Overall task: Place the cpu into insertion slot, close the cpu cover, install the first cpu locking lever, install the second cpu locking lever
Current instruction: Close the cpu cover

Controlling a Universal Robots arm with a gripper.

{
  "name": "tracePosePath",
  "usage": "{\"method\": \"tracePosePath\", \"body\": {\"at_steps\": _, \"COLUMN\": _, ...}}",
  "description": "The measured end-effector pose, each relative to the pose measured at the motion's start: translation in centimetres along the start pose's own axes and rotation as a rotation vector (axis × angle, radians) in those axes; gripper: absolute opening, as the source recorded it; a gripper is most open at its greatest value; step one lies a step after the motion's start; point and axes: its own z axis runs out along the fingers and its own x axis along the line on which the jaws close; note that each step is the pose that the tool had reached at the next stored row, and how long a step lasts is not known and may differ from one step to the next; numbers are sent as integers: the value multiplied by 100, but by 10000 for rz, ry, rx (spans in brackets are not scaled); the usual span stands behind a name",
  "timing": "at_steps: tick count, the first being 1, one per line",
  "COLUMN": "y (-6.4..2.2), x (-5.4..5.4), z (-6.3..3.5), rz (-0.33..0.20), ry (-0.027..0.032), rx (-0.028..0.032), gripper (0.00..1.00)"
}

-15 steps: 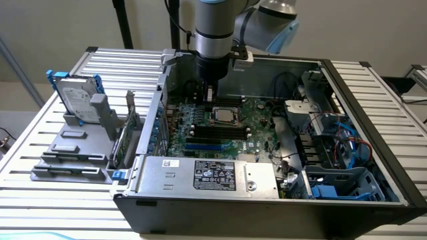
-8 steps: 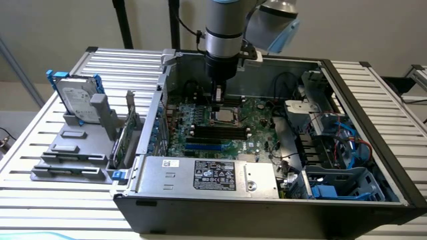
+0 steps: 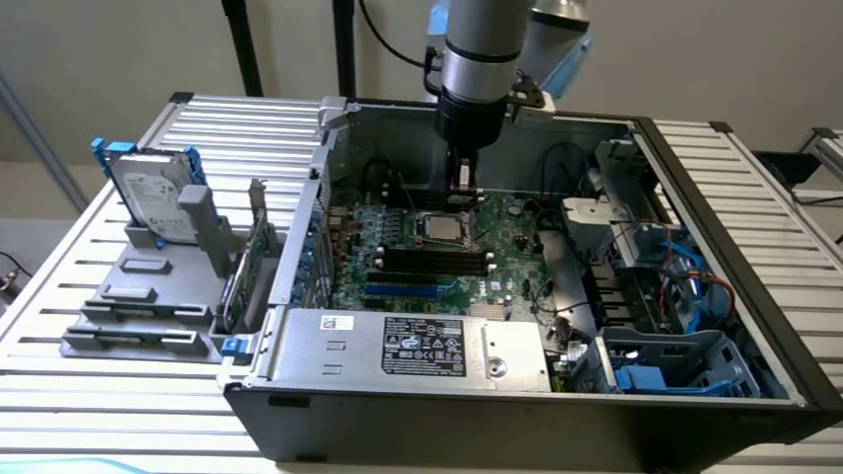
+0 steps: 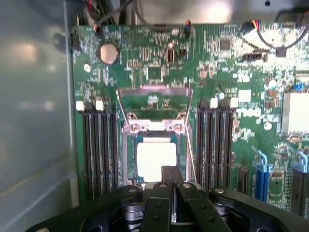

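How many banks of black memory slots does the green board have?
2: one bank on one side of the insertion slot, one bank on the other. Others may be hidden.

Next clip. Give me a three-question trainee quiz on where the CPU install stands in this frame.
1. Short answer: which task part is the gripper closest to?
2. True or false: the cpu already lies in the insertion slot.
3. The cpu cover is: A) shut over the cpu; B) swung open, away from the cpu; C) lying outside the computer.
Key: 1 the cpu; 2 true; 3 B.
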Motion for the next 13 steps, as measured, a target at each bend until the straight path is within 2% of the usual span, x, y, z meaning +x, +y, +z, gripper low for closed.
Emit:
{"method": "tracePosePath", "body": {"at_steps": 7, "y": 315, "x": 15, "z": -177, "rz": 1, "ry": 3, "rx": 54, "gripper": 11}}
{"method": "tracePosePath", "body": {"at_steps": 13, "y": 583, "x": 31, "z": -218, "rz": 1, "ry": 26, "rx": 65, "gripper": 11}}
